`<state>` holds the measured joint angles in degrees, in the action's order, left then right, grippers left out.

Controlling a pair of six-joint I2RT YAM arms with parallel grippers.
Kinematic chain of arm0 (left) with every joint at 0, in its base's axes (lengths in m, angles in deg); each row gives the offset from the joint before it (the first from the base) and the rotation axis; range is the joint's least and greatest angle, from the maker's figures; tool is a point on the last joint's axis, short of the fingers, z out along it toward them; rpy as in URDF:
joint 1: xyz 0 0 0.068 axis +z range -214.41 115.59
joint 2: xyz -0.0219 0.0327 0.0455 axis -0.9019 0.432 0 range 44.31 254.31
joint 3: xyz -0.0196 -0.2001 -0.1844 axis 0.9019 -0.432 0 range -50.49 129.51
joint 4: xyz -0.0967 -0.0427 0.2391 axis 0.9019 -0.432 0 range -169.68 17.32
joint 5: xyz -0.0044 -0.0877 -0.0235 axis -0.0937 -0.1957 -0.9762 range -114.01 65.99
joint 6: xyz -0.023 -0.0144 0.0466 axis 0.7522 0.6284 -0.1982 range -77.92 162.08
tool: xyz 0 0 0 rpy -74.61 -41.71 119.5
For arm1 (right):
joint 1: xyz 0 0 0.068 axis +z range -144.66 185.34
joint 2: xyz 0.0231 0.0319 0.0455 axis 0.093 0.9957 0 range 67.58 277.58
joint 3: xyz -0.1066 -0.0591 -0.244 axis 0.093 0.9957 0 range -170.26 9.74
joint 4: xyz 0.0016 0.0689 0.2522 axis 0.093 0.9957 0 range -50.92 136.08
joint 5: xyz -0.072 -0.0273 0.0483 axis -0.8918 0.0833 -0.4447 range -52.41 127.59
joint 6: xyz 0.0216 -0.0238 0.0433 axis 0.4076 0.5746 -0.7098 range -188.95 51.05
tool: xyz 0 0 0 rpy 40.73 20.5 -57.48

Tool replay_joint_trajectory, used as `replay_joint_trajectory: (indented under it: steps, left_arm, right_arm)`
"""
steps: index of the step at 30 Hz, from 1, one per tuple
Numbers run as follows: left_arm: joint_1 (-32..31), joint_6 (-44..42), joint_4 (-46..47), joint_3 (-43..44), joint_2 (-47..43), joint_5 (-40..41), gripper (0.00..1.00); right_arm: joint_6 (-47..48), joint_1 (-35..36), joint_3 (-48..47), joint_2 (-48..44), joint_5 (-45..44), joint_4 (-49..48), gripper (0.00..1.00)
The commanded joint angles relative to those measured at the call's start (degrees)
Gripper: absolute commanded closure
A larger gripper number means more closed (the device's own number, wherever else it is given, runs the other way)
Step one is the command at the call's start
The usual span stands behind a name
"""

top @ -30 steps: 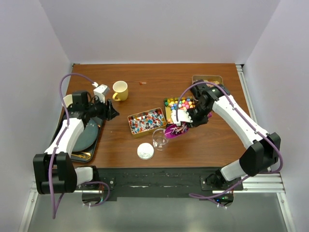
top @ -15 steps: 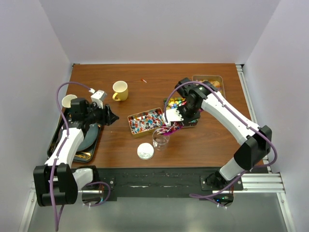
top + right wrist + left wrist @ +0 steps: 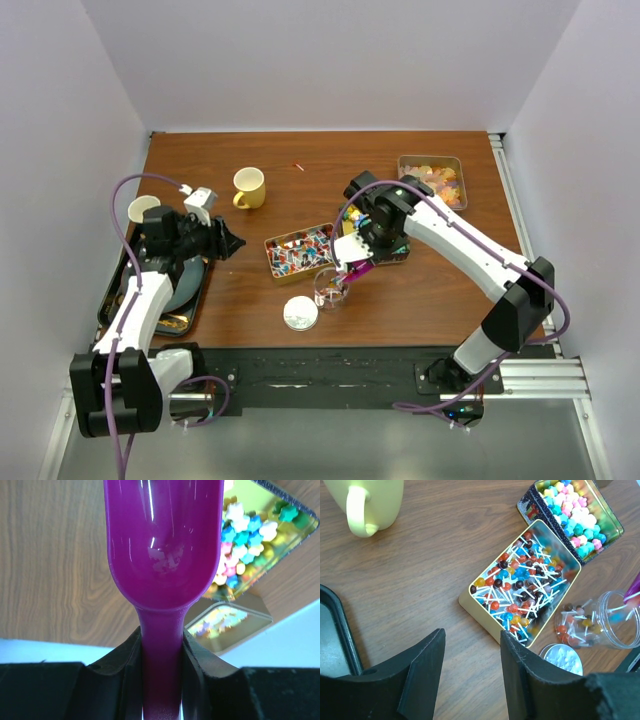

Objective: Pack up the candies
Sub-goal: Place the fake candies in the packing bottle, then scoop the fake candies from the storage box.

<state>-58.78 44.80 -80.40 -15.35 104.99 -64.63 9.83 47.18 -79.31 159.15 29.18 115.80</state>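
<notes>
Purple scoop (image 3: pixel 165 555) in right hand (image 3: pixel 161 646)

Red, blue and yellow stick candies (image 3: pixel 520 587) lie jumbled in an open gold tin (image 3: pixel 477 612) at the middle of the desk (image 3: pixel 420 570), and a few of them sit inside the clear jar (image 3: pixel 620 625) just beside it. Bright multicoloured candies (image 3: pixel 572 510) fill a second tin (image 3: pixel 527 507) next to the first. Pale orange-pink pieces (image 3: pixel 437 180) rest in a third tin (image 3: pixel 400 170), well apart at the far right.
</notes>
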Motion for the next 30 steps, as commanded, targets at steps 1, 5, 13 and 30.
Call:
replay_joint_trajectory:
  steps: [1,5,13,30]
  left_arm:
    - [0.52,1.93,3.07,-1.21,-2.06,-0.69,0.46]
    - [0.52,4.83,4.30,-2.87,-2.94,-0.07,0.44]
    - [0.61,17.57,5.52,-9.63,-5.14,4.94,1.00]
    - [-4.83,30.42,13.87,-15.45,4.52,6.25,1.00]
  right_arm:
    - [-0.91,2.01,-2.61,-0.34,-6.79,5.80,1.00]
    - [-1.26,3.07,-5.59,-0.25,-6.81,7.38,1.00]
    - [-3.99,2.98,-18.69,7.02,-9.70,5.45,1.00]
    - [6.37,4.12,-23.80,24.35,-30.44,-1.93,1.00]
